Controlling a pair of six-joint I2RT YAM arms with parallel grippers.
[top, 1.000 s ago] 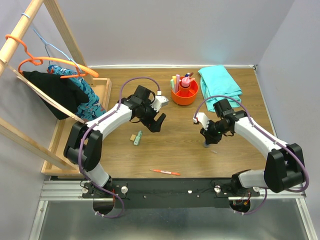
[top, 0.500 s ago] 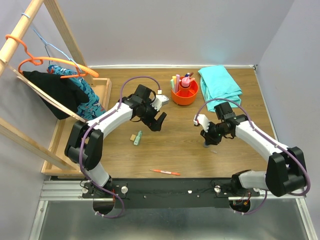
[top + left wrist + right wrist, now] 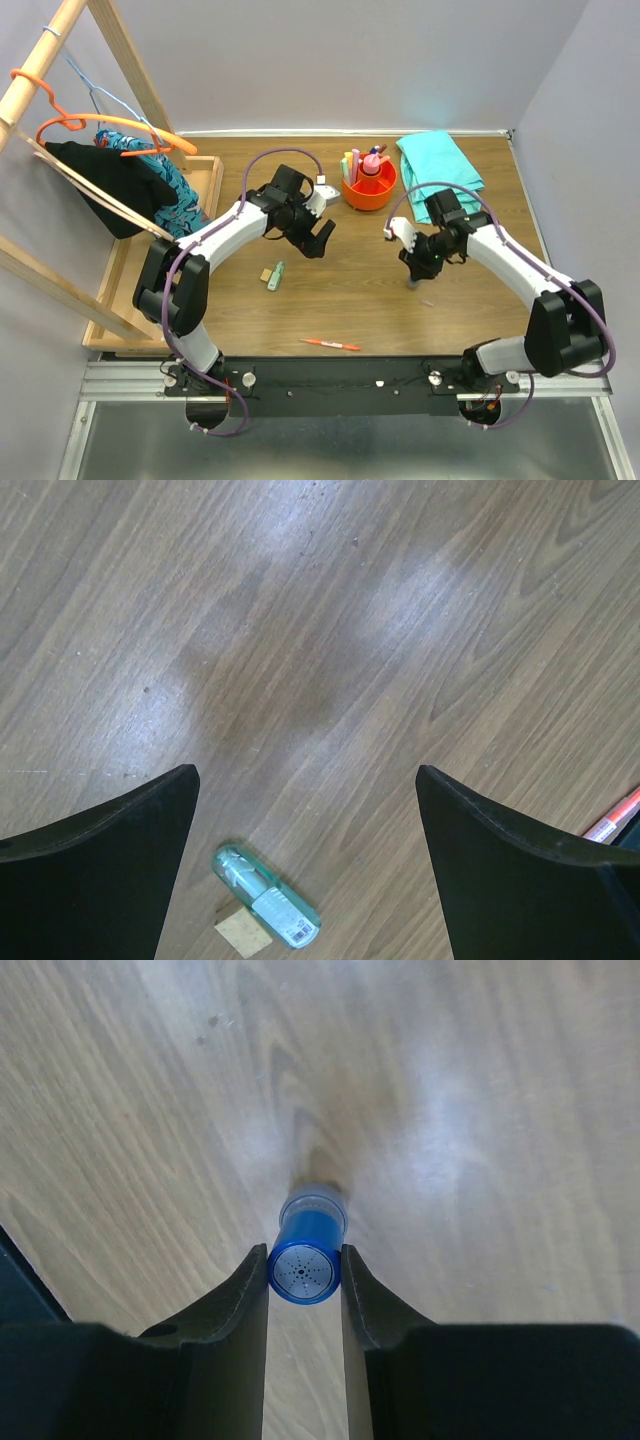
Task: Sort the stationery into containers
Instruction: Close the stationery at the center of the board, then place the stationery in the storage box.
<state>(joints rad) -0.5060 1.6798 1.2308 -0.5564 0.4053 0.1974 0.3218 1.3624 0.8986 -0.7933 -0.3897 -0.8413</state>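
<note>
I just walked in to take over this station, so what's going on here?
The arms are sorting stationery into the orange tub, which already holds highlighters and a pink bottle. The right gripper is shut on a blue-capped bottle, held upright. The left gripper hangs open over the table, near a small green bottle and a tan eraser. An orange pen lies by the near edge.

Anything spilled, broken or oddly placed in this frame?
Nothing looks spilled or damaged. The only thing askew is a small green bottle lying on its side beside a tan eraser. An orange pen lies loose near the table's front edge. The right gripper holds the blue-capped bottle upright.
</note>
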